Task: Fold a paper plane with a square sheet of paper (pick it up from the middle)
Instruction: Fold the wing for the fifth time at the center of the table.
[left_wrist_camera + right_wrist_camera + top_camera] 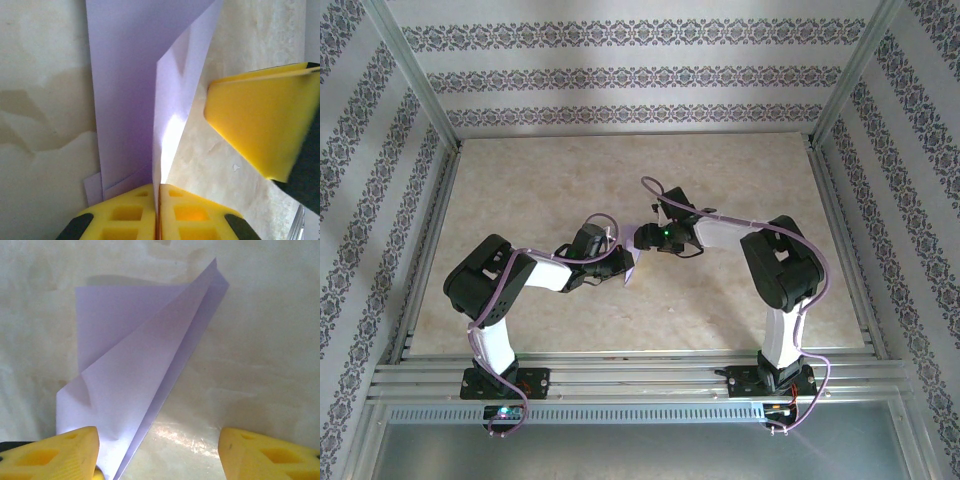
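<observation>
Noted left arm (490, 282) and right arm (780, 260) bolted at near edge, both bent inward toward middle of beige marbled table (740, 170). Found left gripper (620, 266) at small lavender sheet of paper (633, 272), seen as a narrow sliver. Found right gripper (644, 238) just beside upper end of the sheet, facing left gripper; contact not determinable. Left jaws shut on the sheet, right jaws open, how far not determinable. Recorded green light (665, 233) on right wrist, purple cables (598, 217) looped along both arms, aluminium rails (640, 375) across near edge, patterned striped walls (620, 75) on three sides.
</observation>
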### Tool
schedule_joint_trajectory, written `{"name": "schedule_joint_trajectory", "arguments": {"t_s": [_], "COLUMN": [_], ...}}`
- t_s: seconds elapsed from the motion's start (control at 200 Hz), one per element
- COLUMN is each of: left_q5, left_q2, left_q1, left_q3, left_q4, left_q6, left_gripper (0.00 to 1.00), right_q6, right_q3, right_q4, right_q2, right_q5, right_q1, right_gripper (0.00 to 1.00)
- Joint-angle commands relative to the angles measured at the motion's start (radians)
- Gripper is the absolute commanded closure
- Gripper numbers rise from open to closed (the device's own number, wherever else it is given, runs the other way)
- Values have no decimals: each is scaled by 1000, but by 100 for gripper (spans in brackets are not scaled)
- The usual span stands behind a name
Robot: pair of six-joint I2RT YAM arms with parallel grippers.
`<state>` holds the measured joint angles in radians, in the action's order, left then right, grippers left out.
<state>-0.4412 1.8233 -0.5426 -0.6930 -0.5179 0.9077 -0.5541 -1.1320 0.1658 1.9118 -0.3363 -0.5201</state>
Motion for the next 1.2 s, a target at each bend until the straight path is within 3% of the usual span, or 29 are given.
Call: {"name": "schedule_joint_trajectory", "arguments": {"t_s": [0.0,0.195,0.35,0.485,1.194], "left_q5": [63,66,66,60,50], "left_q2": [69,74,76,81,101], "left_q1": [12,14,15,16,18], "left_q3": [35,33,24,9,-11], "left_q4": [81,105,130,158,191], "left_q6": [13,17,17,14,17], "left_gripper": [90,90,90,90,90], "right_q6": [-18,-57,-121,-154,-153], "right_q3": [53,148,189,180,151], "right_q4": [-99,-299,-423,-477,-425], "right_q2": [-45,-140,-83,-17,84], "right_q5": [-108,-226,-321,-359,-333], "right_q1": [17,40,36,34,44], "right_gripper": [35,47,66,74,83]}}
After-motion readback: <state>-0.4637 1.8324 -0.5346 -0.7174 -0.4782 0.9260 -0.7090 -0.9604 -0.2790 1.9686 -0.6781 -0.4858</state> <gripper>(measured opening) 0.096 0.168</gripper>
